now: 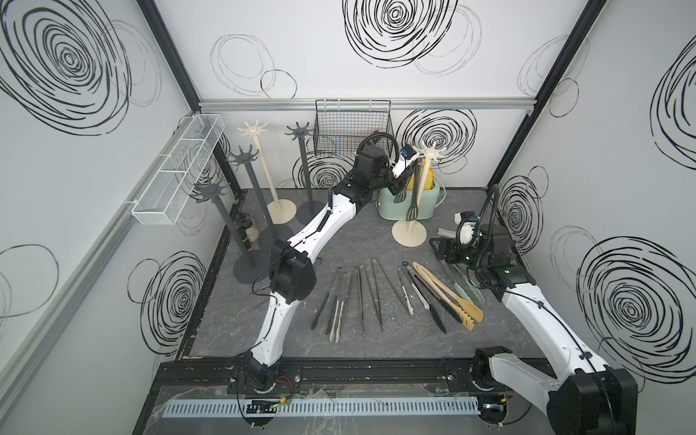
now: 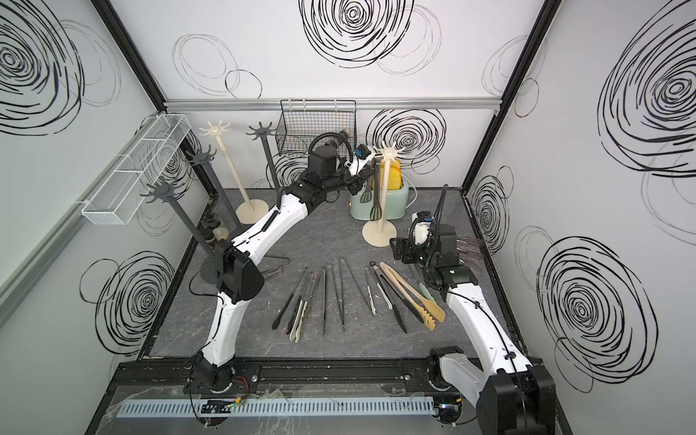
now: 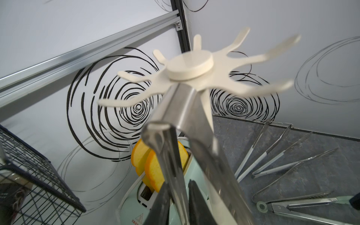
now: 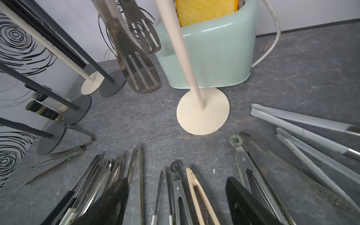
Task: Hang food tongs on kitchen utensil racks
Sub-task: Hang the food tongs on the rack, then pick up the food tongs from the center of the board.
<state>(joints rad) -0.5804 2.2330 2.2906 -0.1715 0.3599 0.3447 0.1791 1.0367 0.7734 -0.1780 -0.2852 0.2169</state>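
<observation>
My left gripper (image 1: 401, 177) (image 3: 178, 196) is shut on one arm of steel food tongs (image 1: 414, 196) (image 3: 185, 109) with black slotted heads (image 4: 142, 78). It holds them upright, hinge end up against the star crown (image 3: 190, 66) of the cream rack (image 1: 430, 152) at the back right. Whether the hinge rests on a hook I cannot tell. Several more tongs (image 1: 361, 297) lie fanned on the table, among them a beige wooden pair (image 1: 448, 297). My right gripper (image 1: 442, 248) (image 4: 177, 187) hovers open well above the table, holding nothing.
Three dark grey racks (image 1: 243, 154) and a second cream rack (image 1: 253, 130) stand at the back left beside spice jars (image 1: 246, 229). A mint toaster (image 1: 408, 203) sits behind the near cream rack. A black wire basket (image 1: 352, 126) and a white mesh tray (image 1: 177, 169) hang on the walls.
</observation>
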